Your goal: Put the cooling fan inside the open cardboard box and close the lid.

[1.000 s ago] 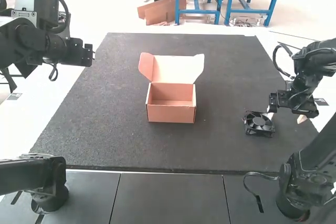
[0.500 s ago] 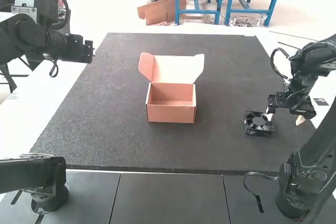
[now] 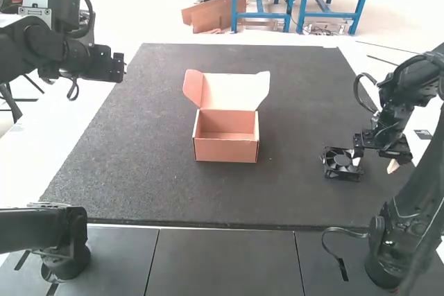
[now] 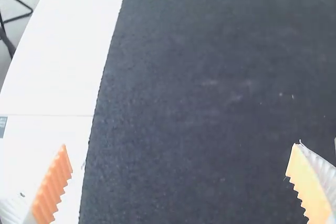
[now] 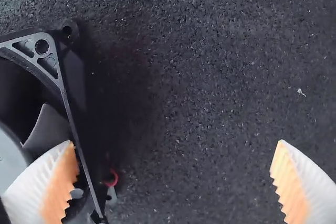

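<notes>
1. Left gripper [image 3: 114, 66]: upper left of the high view, above the edge of the black mat [image 3: 139, 143]. Fingers spread wide, nothing btwn them.
2. Cardboard box [image 3: 225, 135]: frame centre, on the mat, open, lid flap [image 3: 232, 89] standing up at the back.
3. Cooling fan [image 3: 341, 163]: lower right, on the mat, well apart from the box.
4. Right gripper [image 3: 374, 161]: just right of the fan, fingers wide. One pad [image 5: 55, 182] is at the fan's rim, maybe touching; hard to tell.

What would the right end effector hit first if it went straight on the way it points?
Probably the cooling fan: one finger sits above its frame; the other would meet the black mat.
</notes>
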